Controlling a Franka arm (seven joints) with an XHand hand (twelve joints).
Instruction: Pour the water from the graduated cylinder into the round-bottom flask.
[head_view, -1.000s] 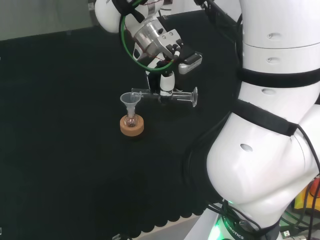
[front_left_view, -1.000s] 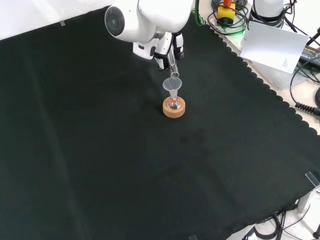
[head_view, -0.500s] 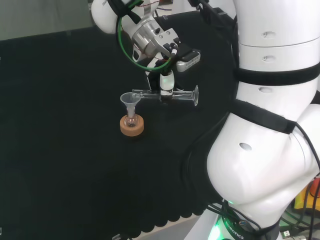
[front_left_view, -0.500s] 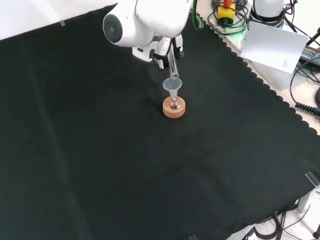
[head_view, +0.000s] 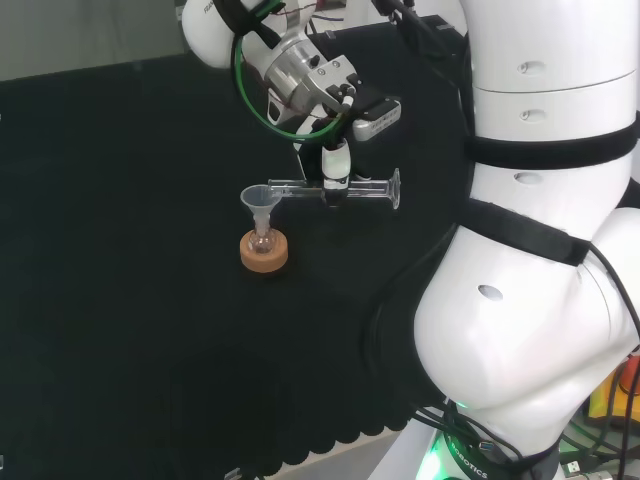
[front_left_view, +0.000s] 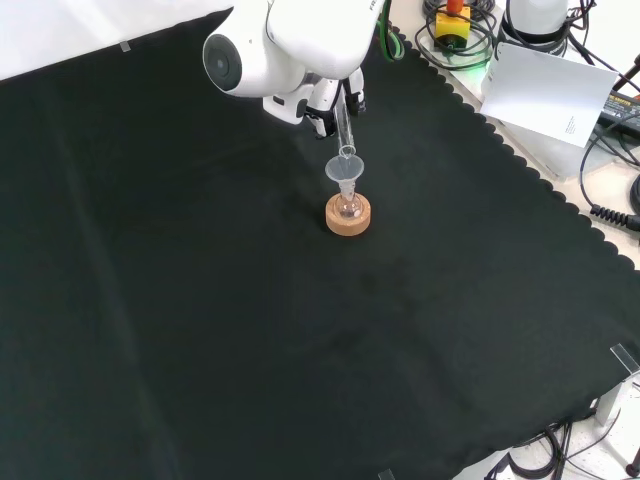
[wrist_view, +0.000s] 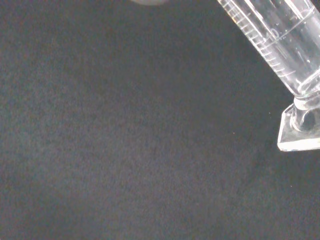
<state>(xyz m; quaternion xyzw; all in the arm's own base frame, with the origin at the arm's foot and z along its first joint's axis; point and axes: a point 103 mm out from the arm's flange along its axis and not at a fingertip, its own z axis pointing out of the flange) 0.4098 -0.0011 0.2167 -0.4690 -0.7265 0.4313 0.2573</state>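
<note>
The hand (head_view: 336, 166) is shut on a clear graduated cylinder (head_view: 352, 189), which lies nearly level above the cloth. In the head view its mouth is at the left, just over the rim of a clear funnel (head_view: 259, 203); its foot points right. The funnel stands in a small round-bottom flask (head_view: 262, 242) on a cork ring stand (head_view: 264, 253). From the front, the cylinder (front_left_view: 343, 128) slants down from the hand (front_left_view: 322, 100) to the funnel (front_left_view: 345, 170) above the flask (front_left_view: 348, 208). Close up, the wrist view has the cylinder's graduated wall (wrist_view: 280, 42) and its foot (wrist_view: 301, 131).
The black cloth (front_left_view: 200, 330) covers the bench, with a scalloped edge along the front view's right. White arm links (head_view: 540, 250) stand at the head view's right. Beyond the cloth's edge lie a white sheet (front_left_view: 550, 95) and cables (front_left_view: 615, 180).
The cylinder has tipped from slightly mouth-high towards level, its foot end rising a little in the head view. Its mouth has stayed over the funnel.
</note>
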